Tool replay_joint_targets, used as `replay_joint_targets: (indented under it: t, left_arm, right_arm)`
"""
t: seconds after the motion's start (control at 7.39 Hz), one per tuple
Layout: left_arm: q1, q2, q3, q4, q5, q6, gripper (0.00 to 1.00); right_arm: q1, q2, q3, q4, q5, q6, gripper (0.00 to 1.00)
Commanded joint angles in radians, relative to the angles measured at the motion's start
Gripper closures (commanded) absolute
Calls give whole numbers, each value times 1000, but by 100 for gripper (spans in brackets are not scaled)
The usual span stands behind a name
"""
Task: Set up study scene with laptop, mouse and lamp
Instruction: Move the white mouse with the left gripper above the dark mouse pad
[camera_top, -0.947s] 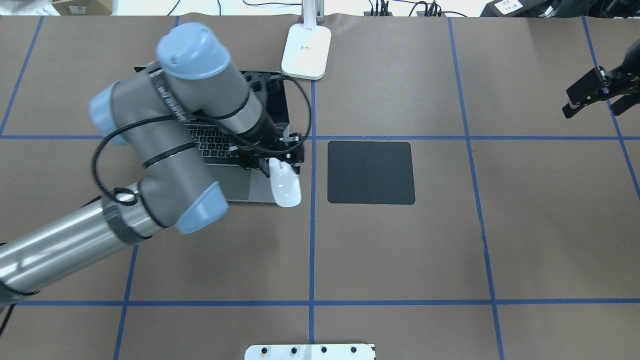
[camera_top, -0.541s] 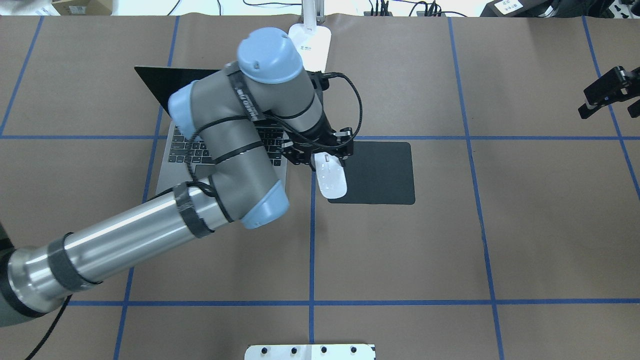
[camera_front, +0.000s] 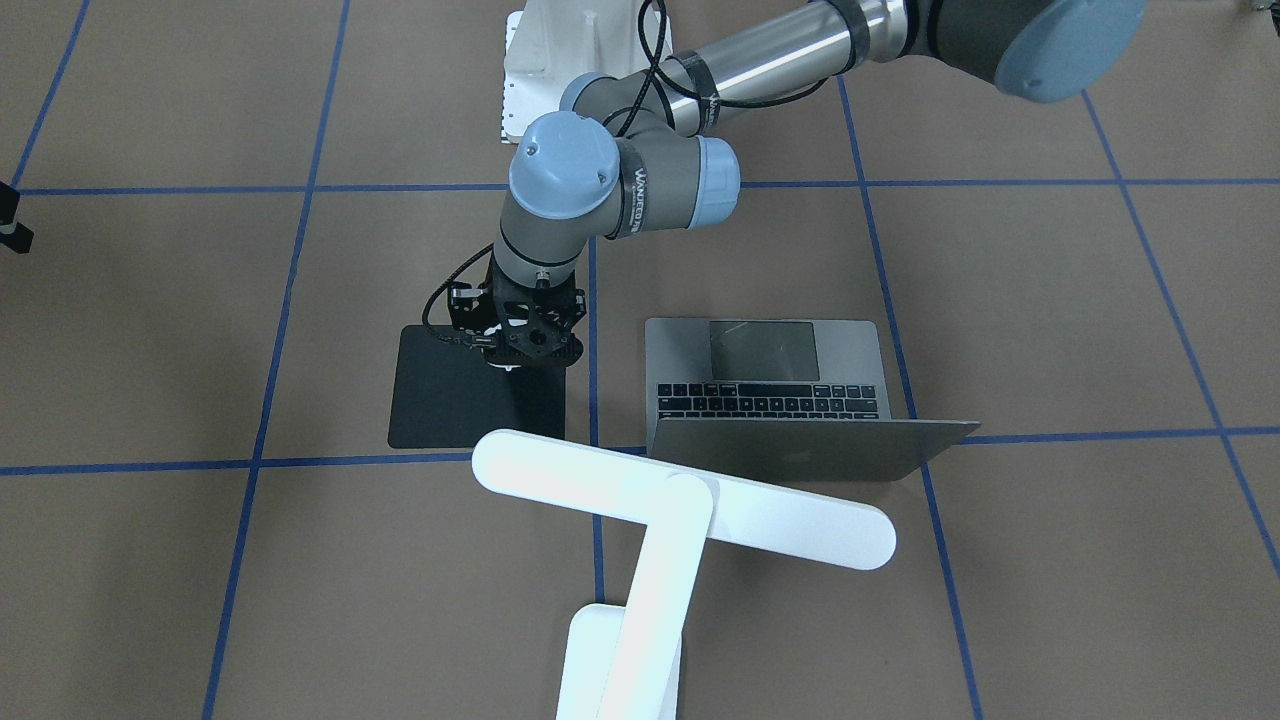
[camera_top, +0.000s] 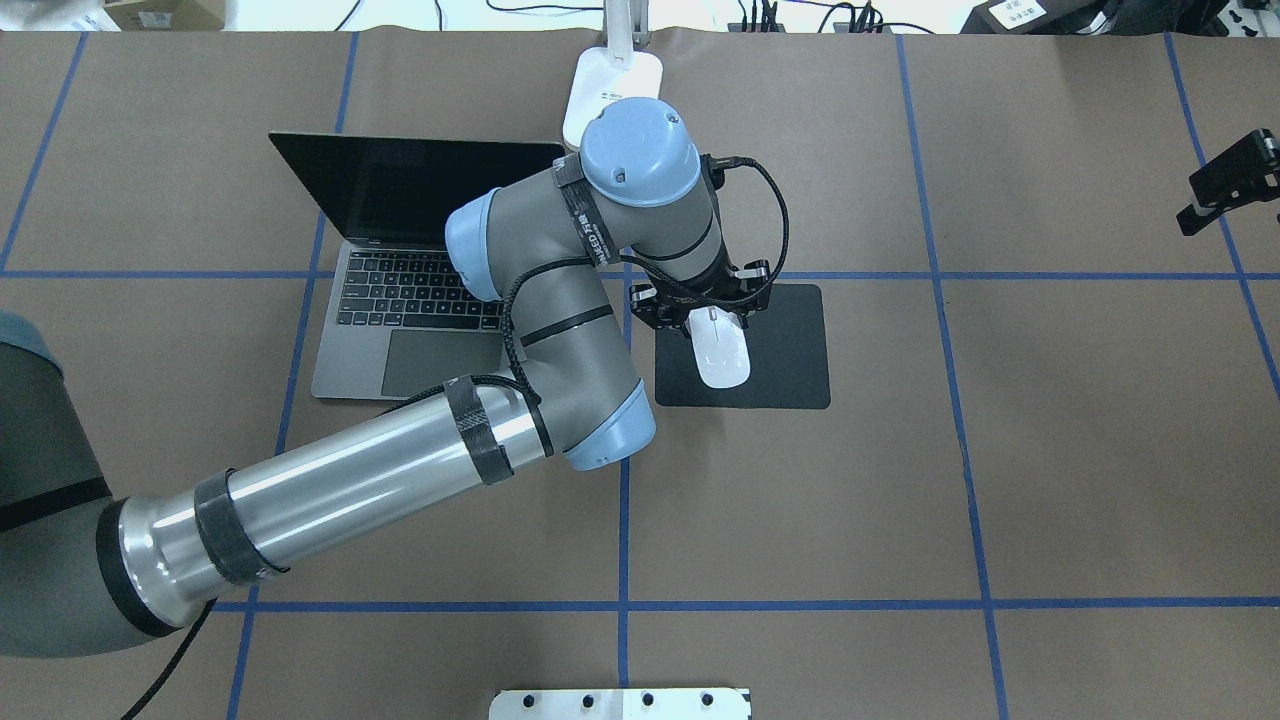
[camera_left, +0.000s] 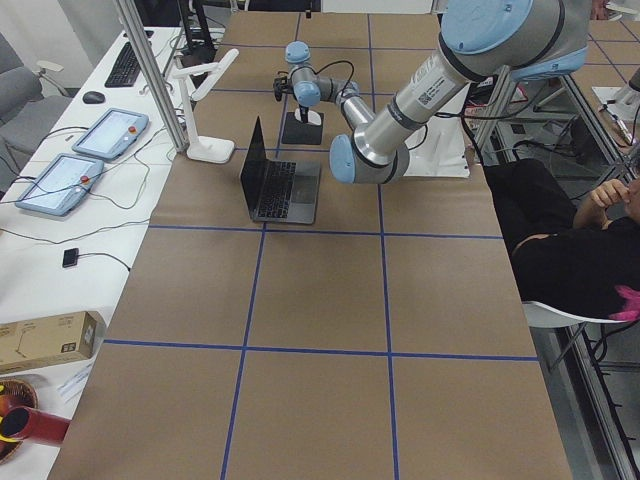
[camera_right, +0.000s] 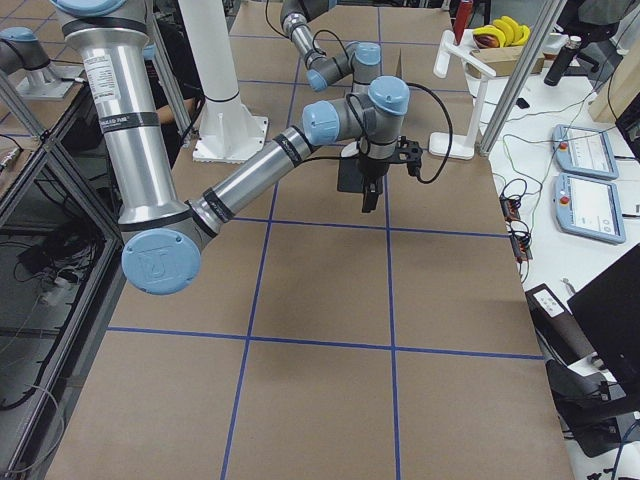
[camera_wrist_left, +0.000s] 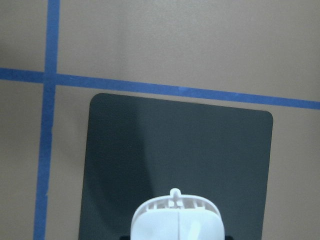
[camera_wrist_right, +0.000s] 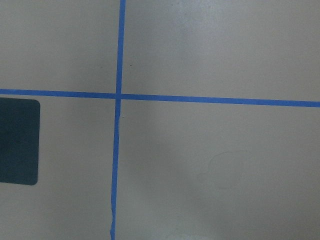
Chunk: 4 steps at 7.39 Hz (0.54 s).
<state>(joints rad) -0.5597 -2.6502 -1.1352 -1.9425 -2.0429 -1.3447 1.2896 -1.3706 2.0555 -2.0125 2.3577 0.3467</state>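
You've got left pincer (camera_top: 708, 315) clamped on mouse (camera_top: 723, 358) | over black mat (camera_top: 790, 350), laptop (camera_top: 400, 290) at 9 o'clock | right pincer (camera_top: 1232, 185): open, empty.

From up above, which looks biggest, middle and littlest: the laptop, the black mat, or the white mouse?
In the overhead view, largest to smallest:
1. laptop, clearly the biggest, open with screen and keyboard showing.
2. black mat, middle.
3. mouse, the littlest; it covers only part of the mat.

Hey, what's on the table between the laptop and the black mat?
Nothing but bare table crossed by one blue tape line, between laptop and mat; the front-facing view shows it clearly.
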Motion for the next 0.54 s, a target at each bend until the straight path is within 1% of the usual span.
replay_joint_targets:
  t: [0.0,0.41]
  left_arm:
    - [3,-33,55,8,9,42,38]
    - [-3,-36,74,10,20,76,38]
  right_arm:
    - [7,-10,2,0,2,0,0]
    - [13,-10,3,0,0,0,0]
